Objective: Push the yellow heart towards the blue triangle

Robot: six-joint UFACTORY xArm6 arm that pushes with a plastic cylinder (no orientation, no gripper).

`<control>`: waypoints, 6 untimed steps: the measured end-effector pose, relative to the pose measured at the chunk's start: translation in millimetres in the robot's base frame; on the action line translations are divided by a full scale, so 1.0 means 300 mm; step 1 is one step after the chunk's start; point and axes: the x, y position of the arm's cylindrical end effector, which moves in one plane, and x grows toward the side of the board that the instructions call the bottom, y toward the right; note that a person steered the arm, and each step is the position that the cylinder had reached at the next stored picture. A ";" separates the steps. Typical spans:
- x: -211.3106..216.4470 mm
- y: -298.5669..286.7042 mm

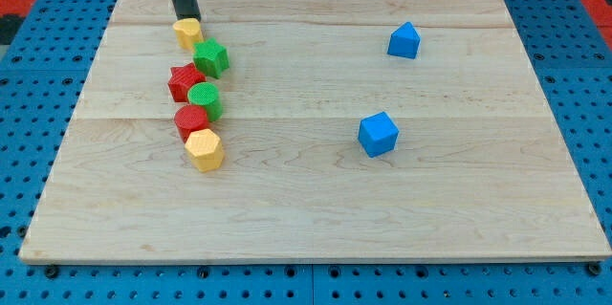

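Observation:
The yellow heart (188, 32) lies near the board's top left. My tip (187, 18) stands right behind it, at its top edge, touching or nearly touching it. The blue triangle (404, 41) lies far to the view's right, at about the same height in the view. Nothing but the green star, which juts into the heart's way, lies on the board between the heart and the triangle.
A green star (210, 57) sits just below and right of the heart. Below it a red star (185, 82), a green cylinder (204, 99), a red block (191, 121) and a yellow hexagon (205, 149) form a tight column. A blue cube (378, 134) lies at centre right on the wooden board (287, 209).

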 end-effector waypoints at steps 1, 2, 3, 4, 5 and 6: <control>0.085 -0.176; 0.152 -0.093; -0.005 0.238; -0.026 0.587; 0.045 0.769; -0.022 0.415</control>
